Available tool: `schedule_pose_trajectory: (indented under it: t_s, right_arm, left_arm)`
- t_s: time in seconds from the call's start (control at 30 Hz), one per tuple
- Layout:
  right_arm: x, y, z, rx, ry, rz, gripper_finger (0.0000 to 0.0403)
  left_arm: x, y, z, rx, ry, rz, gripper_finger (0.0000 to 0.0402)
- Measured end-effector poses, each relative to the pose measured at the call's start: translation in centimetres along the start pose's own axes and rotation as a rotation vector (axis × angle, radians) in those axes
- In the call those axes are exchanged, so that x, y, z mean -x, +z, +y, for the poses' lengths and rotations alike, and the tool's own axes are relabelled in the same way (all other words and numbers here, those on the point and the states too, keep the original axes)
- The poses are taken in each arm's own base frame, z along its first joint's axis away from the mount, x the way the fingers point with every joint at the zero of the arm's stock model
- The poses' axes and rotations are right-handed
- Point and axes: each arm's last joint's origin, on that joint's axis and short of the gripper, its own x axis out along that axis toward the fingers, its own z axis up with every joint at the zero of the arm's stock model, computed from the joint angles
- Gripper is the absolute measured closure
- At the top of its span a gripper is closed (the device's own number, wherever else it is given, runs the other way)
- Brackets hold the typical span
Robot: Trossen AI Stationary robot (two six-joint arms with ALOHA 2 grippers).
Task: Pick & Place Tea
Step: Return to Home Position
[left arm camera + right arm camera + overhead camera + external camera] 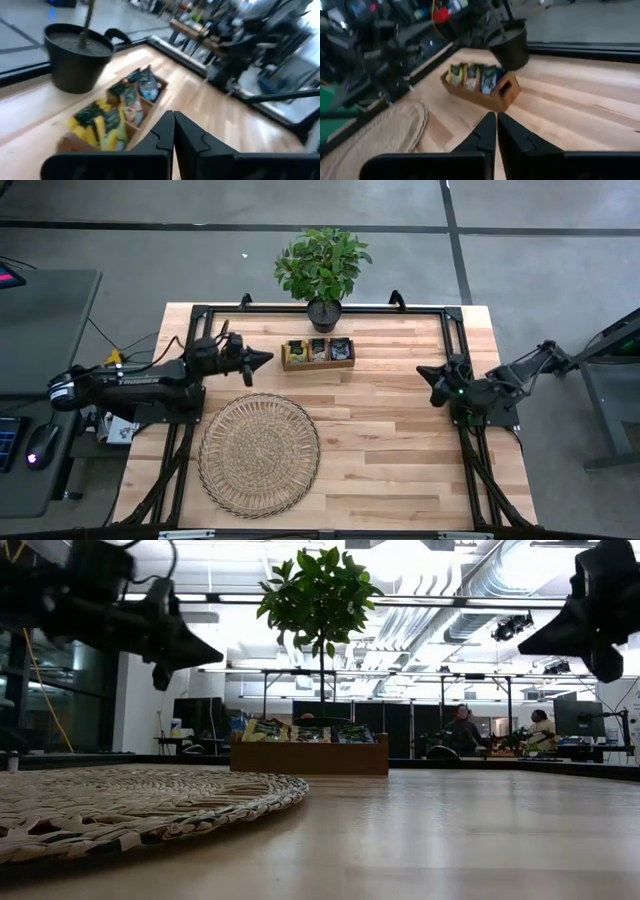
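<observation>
The tea sachets (318, 351) stand upright in the compartments of a small brown wooden tray (318, 365) at the far middle of the table; yellow-green ones (97, 125) fill one end, darker and bluish ones (142, 87) the others. My left gripper (268, 359) hangs shut above the table just left of the tray, pointing at it, with nothing between its fingers. My right gripper (424, 371) is shut too, raised near the table's right side, and it holds nothing. In the low view the tray (310, 756) sits behind the mat.
A round wicker mat (259, 453) lies at the near left of the table. A potted plant (322, 270) stands at the far edge, right behind the tray. A black frame (452, 330) runs along the table's sides. People sit in the room beyond.
</observation>
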Motion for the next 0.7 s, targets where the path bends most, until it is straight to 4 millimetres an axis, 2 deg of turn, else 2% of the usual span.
schedule_pose_trajectory:
  t_s: [0.2, 0.33, 0.53, 0.7]
  right_arm:
    - [-1.1, -1.3, -0.9, -0.028, 0.07, -0.095, 0.0399]
    - [-2.1, -1.7, -1.3, -0.026, 0.113, -0.163, 0.0401]
    - [-3.3, -0.8, -2.1, 0.036, 0.129, -0.191, 0.0401]
    - [-3.8, -0.5, -2.7, 0.049, 0.173, -0.148, 0.0402]
  left_arm:
    - [1.2, -2.3, -0.1, 0.072, -0.022, -0.11, 0.0401]
    - [1.2, -2.5, -0.3, 0.072, -0.007, -0.128, 0.0401]
    - [1.0, -2.8, -0.2, 0.046, -0.008, -0.127, 0.0402]
    - [1.5, -4.1, 0.3, 0.076, -0.007, -0.126, 0.0401]
